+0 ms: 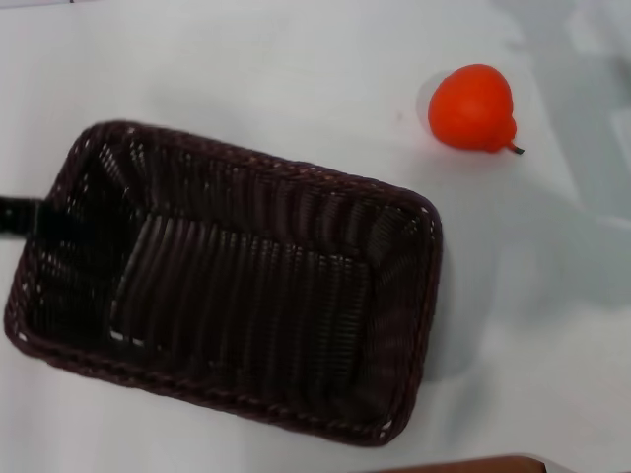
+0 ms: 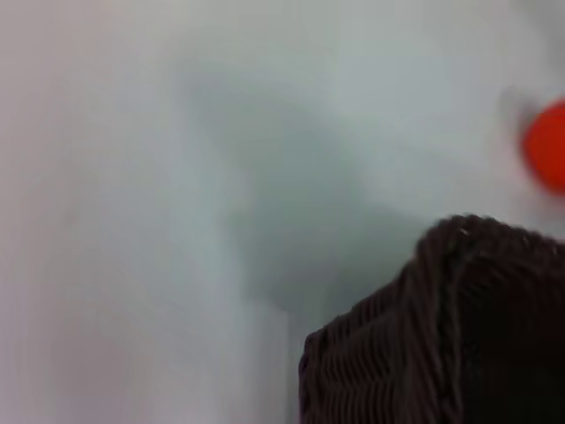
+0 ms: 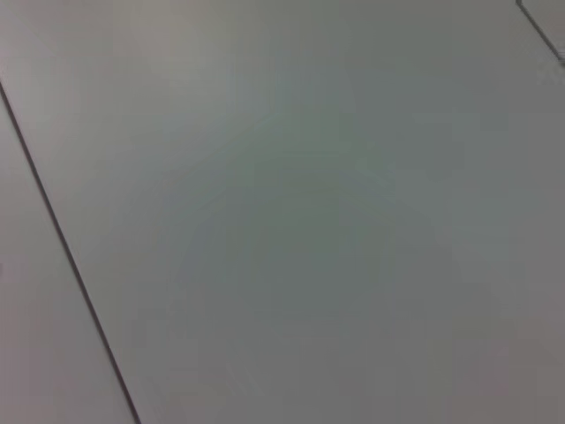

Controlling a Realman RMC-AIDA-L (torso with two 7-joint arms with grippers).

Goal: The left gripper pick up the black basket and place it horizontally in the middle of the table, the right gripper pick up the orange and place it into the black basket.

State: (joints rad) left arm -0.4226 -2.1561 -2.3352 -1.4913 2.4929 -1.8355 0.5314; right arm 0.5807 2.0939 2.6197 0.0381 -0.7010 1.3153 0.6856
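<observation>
The black basket (image 1: 227, 281) lies skewed on the table (image 1: 246, 69), empty, with the orange (image 1: 473, 106) well apart beyond its far right corner. The left gripper (image 1: 22, 217) reaches over the basket's left rim, apparently clamping it. The right gripper stays unseen.

The big dark woven wicker basket (image 1: 237, 286) lies on the white flat table (image 1: 246, 69), left-centre, w/ the small round orange fruit (image 1: 471, 106) behind-right, well apart.
</observation>
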